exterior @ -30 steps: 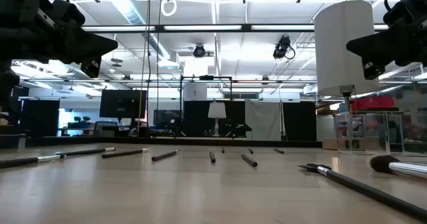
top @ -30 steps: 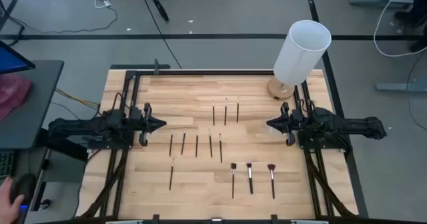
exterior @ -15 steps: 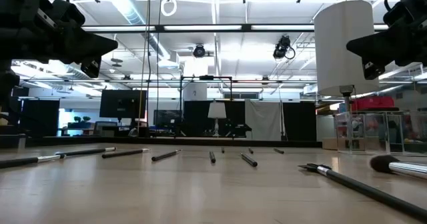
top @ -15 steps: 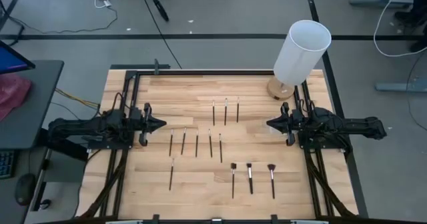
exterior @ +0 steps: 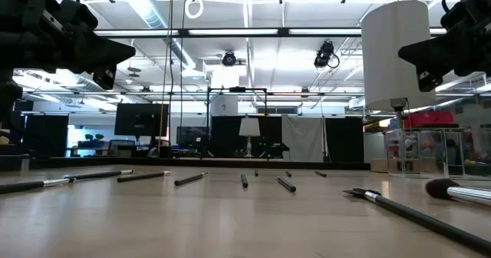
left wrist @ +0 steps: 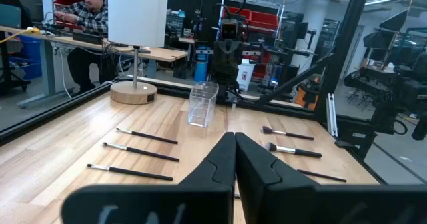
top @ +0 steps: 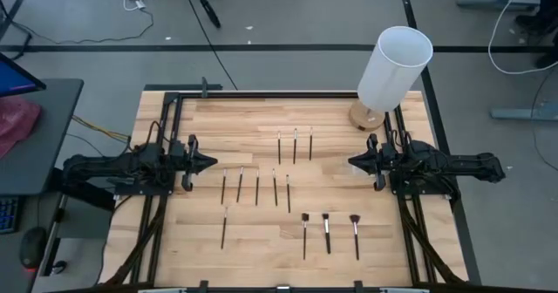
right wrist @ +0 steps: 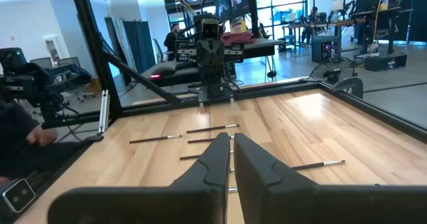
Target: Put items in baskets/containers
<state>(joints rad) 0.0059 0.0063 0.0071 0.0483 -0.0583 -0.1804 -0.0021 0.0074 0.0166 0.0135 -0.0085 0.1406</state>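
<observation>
The brushes [top: 274,187] lie loose in rows mid-table, exactly as a second ago; none is in the clear holder [left wrist: 202,103], which stands near the lamp [top: 394,66]. The left gripper [top: 206,162] and right gripper [top: 353,161] hang at opposite table sides, unmoved, jaws closed on nothing. I'd say no brush has been picked yet.
</observation>
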